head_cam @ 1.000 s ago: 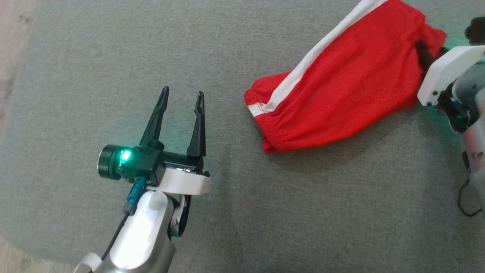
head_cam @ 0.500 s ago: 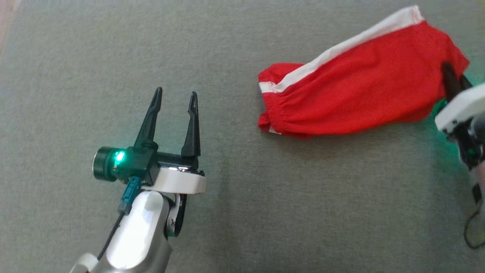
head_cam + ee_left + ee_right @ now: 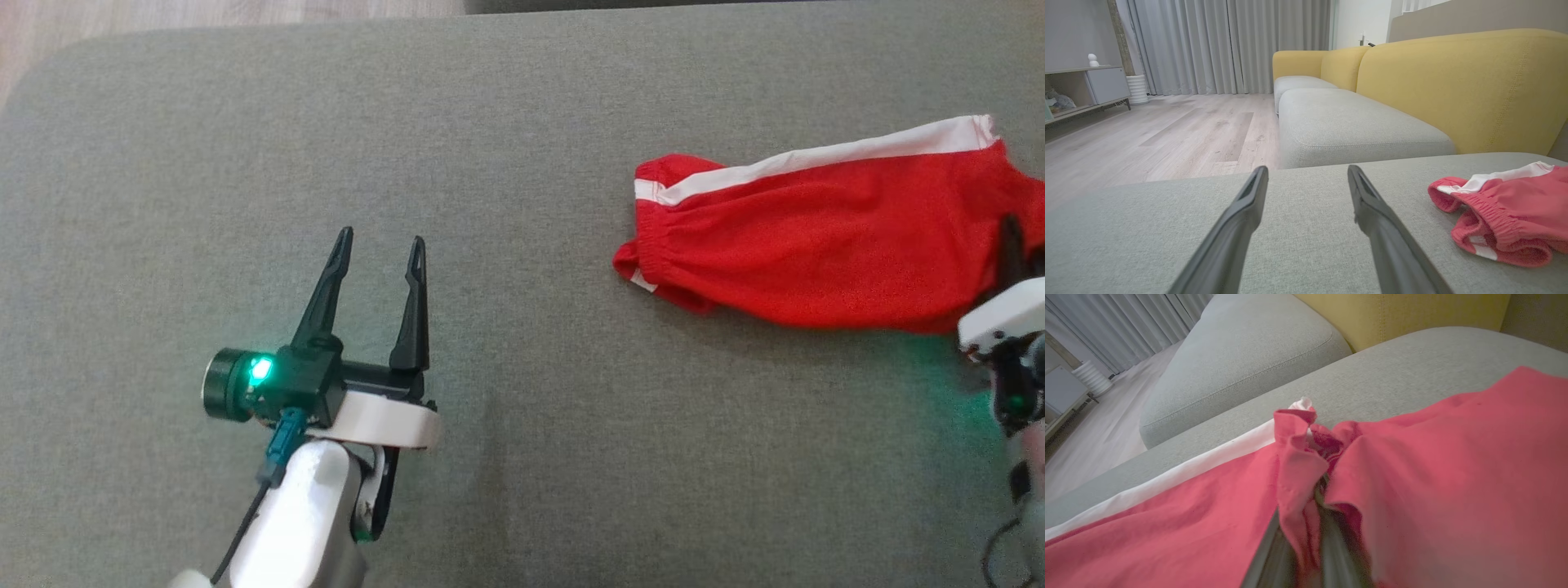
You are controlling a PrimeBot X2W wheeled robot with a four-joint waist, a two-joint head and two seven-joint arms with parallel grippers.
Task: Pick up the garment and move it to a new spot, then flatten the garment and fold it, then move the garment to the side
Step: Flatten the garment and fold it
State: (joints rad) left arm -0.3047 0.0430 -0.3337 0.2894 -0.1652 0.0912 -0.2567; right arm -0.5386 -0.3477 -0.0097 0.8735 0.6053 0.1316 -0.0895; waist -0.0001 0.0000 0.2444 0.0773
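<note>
**Kid:** Where is the red garment [image 3: 816, 245]?

**Friend:** It lies on the grey cushion [image 3: 490, 122], over on the robot's right side. It is stretched out long. A white stripe [image 3: 824, 153] runs along its far edge. The crinkly, stretchy end points toward the middle of the cushion.

**Kid:** Who has it?

**Friend:** The right end effector [image 3: 1012, 245]. It is closed tight on the garment's other end, at the right of the head view. In the right wrist view, a fold of red cloth is pinched between its two dark fingers [image 3: 1267, 555] and bunches up above them.

**Kid:** Is the garment up in the air?

**Friend:** Most of it rests on the cushion. I can't tell if the pinched end is lifted.

**Kid:** And the other one?

**Friend:** The left end effector [image 3: 382, 238] is wide open with nothing in it. It hangs over the bare cushion, well apart from the garment. A green light [image 3: 261, 369] glows on it.

**Kid:** What's behind?

**Friend:** A yellow sofa back [image 3: 1453, 81], a wood floor [image 3: 1167, 130] and grey curtains [image 3: 1229, 45].
</note>
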